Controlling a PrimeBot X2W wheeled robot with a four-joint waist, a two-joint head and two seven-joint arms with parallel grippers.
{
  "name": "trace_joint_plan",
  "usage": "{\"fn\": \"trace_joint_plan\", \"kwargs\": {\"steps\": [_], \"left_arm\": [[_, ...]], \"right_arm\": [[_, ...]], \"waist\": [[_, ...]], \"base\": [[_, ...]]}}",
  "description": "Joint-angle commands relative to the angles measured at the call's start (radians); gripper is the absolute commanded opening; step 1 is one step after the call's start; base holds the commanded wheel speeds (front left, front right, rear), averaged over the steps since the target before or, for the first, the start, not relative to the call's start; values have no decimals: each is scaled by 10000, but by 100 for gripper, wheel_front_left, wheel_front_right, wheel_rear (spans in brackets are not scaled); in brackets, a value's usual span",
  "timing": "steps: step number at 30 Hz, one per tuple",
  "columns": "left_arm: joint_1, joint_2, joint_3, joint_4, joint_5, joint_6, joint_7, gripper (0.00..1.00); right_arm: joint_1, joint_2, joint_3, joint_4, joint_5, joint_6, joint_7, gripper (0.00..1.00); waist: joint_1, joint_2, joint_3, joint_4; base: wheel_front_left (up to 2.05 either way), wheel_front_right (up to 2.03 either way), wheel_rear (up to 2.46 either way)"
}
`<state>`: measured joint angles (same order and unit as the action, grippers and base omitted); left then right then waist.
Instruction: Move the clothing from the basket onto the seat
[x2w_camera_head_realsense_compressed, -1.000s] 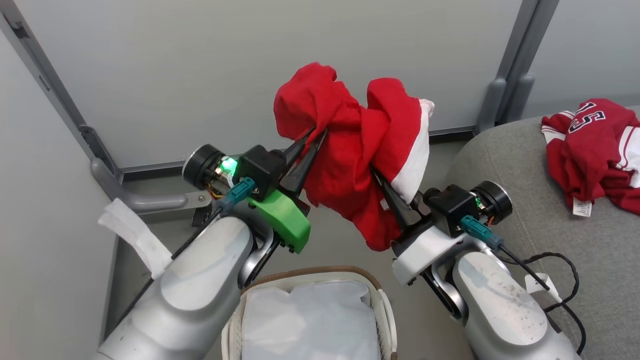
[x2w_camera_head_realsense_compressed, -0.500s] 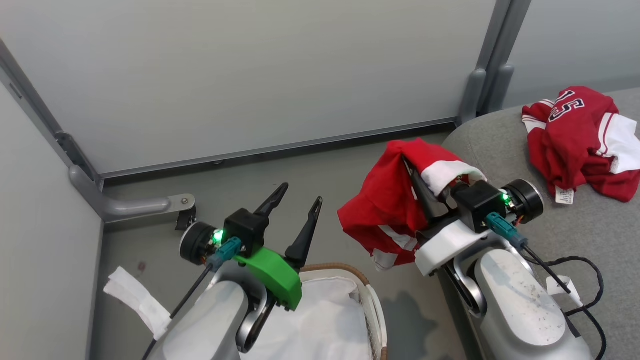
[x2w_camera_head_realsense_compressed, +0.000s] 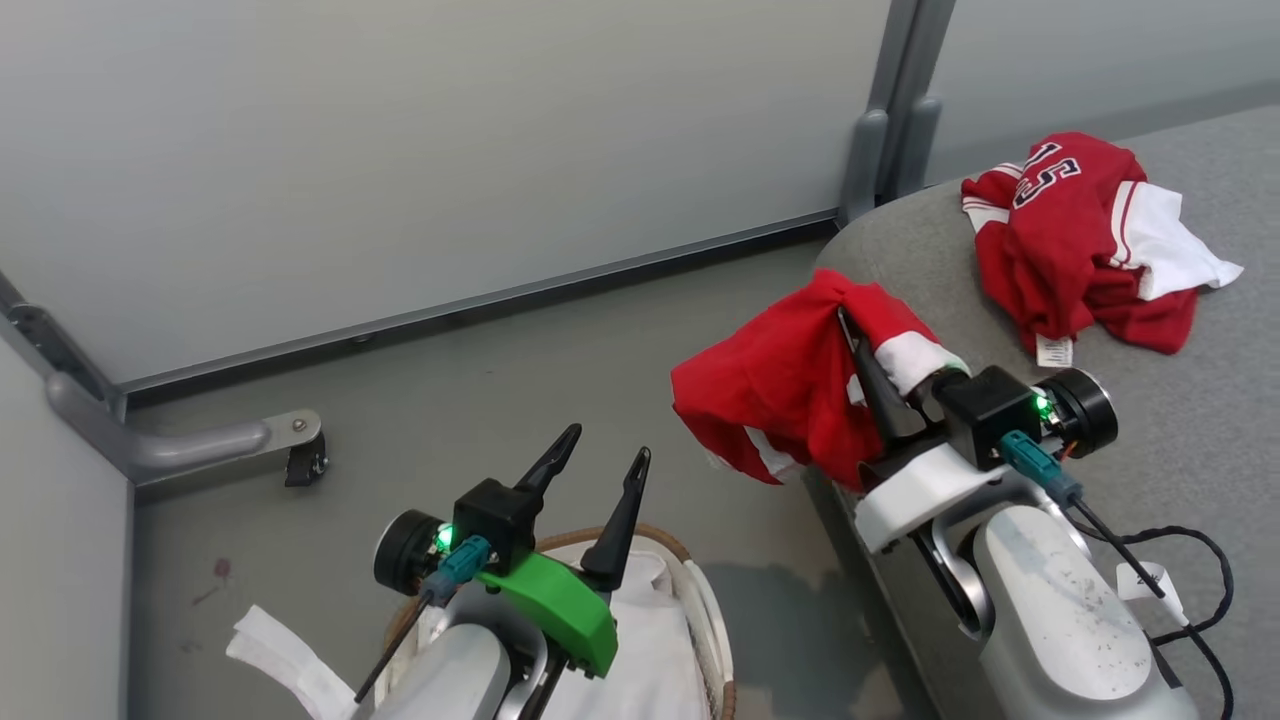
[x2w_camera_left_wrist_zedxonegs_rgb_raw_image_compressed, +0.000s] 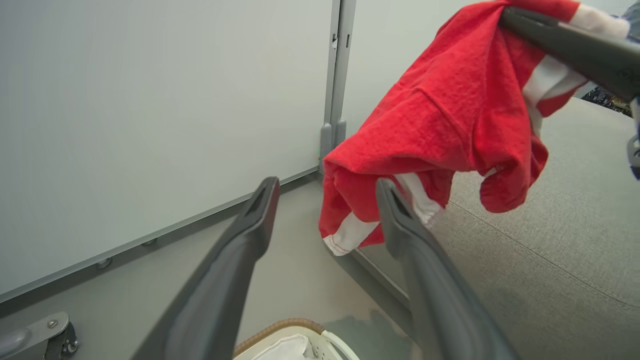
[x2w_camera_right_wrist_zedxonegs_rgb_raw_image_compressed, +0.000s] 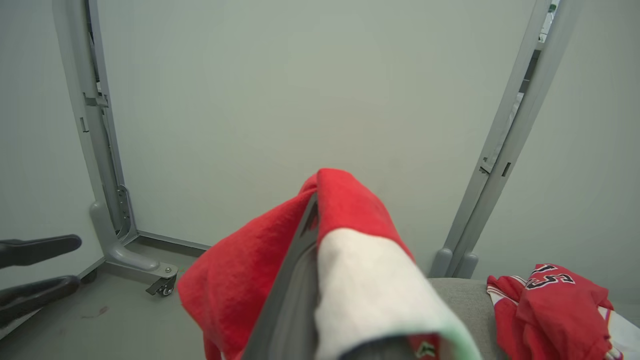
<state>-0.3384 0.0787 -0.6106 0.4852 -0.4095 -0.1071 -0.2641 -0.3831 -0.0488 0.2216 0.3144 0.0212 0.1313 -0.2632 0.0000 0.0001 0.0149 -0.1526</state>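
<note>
- Right tool (x2w_camera_head_realsense_compressed: 852, 330): jaws pressed together on a fold of the held garment (x2w_camera_head_realsense_compressed: 780, 390), red with white panels. The cloth drapes over both fingers and hangs down on either side.
- Reason for the hold, as judged: a pinch near the middle of the bunch keeps the loose ends off the floor (x2w_camera_head_realsense_compressed: 480, 400) during carriage.
- Position of the held garment: in the air at the near corner of the seat (x2w_camera_head_realsense_compressed: 1180, 420). Most of its bulk hangs over the floor just beside the seat's edge, and it is not yet set down.
- Left tool (x2w_camera_head_realsense_compressed: 607, 444): fingers spread wide, nothing between them. It stands above the basket (x2w_camera_head_realsense_compressed: 715, 630), well apart from the held garment. Judged purpose: with this tool clear of the cloth, the right arm alone can take the load across.
- Numbered garment (x2w_camera_head_realsense_compressed: 1070, 250): lies crumpled on the seat further back, with its dark "15" facing up and a white tag at its near edge. It is apart from the held garment.
- Basket: on the floor under the left arm. Its visible inside shows the white liner (x2w_camera_head_realsense_compressed: 650, 640); the rest is hidden behind the arm.
- Count: two red garments, one basket, one seat, two tools.
- Assessment: one garment delivered, one in transit. The next move calls for reach further over the cushion before release, or the cloth may slide off the rounded edge.
</note>
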Motion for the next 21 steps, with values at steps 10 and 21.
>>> {"fn": "trace_joint_plan", "kwargs": {"steps": [10,21], "left_arm": [[291,-196,279,-162,457,-166,-4,100],[-192,-260,107,-231,766,-234,-3,100]], "right_arm": [[259,-265,-757,-314,-204,-11,-21,0],[-28,-548,-1859,-509,-357,-11,-23,0]], "waist": [[0,-1,580,-1667],[0,-1,1547,-2258]], "base": [[0,0,0],[0,0,0]]}}
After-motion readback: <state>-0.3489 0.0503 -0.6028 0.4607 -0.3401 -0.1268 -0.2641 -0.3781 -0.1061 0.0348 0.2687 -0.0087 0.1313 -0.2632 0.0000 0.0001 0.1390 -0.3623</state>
